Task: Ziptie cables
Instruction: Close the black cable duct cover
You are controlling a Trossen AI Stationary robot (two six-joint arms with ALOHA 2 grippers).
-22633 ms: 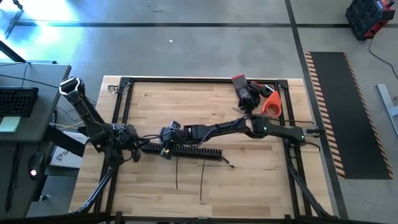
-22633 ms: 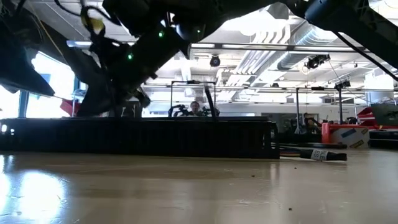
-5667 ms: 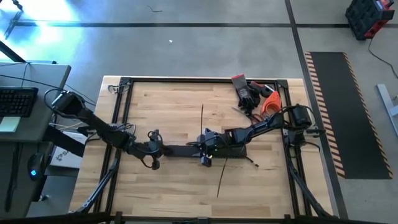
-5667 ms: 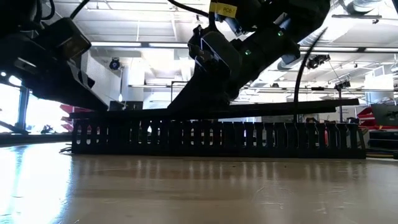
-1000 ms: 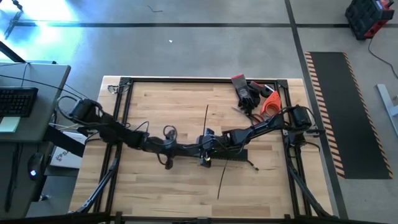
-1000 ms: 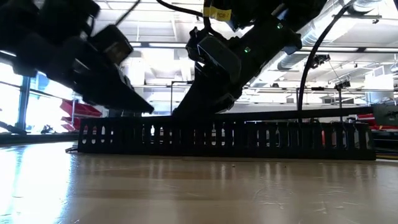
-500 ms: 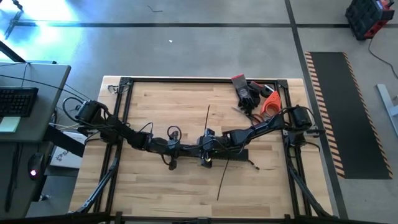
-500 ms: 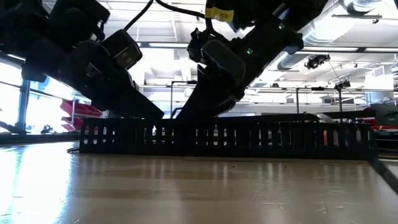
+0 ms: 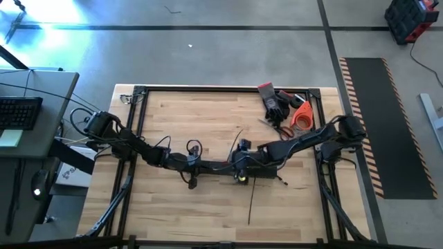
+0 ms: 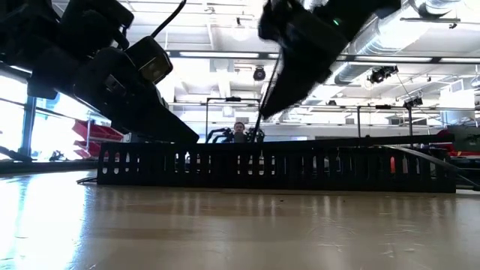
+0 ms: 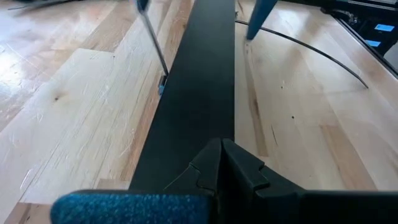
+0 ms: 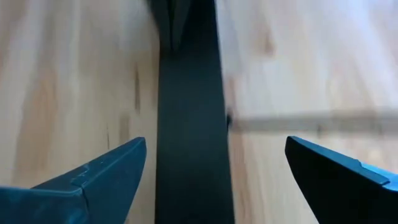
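Observation:
A long black slotted bar (image 9: 259,170) lies flat on the wooden table, running left to right (image 10: 300,166). A thin dark cable (image 9: 250,204) crosses it: one end rises on the far side (image 11: 153,46), and the other curves over the table on the near side (image 11: 305,46). My left gripper (image 11: 221,148) is shut, its tips on the bar's top. My right gripper (image 12: 216,142) hangs open above the bar's middle (image 10: 262,112), with one finger over each side of the bar and nothing between them. My left gripper rests its shut fingertips on the bar's flat top (image 11: 205,118), left of its middle (image 10: 189,139). The fingers come slanting down from the table's left and point along the bar. The bar lies flat on the table under them.
Black and red gloves (image 9: 271,100) and an orange tool (image 9: 302,114) lie at the far right corner. A short cable end (image 9: 278,181) lies just near of the bar's right end. A black rail frame (image 9: 136,111) borders the table. Bare wood lies on the near side.
My right gripper has opened wide, let go, risen off the bar and shifted a little toward the table's right edge. The cable across the bar has shifted slightly to the right with it. My left gripper has come down onto the bar, then stayed still.

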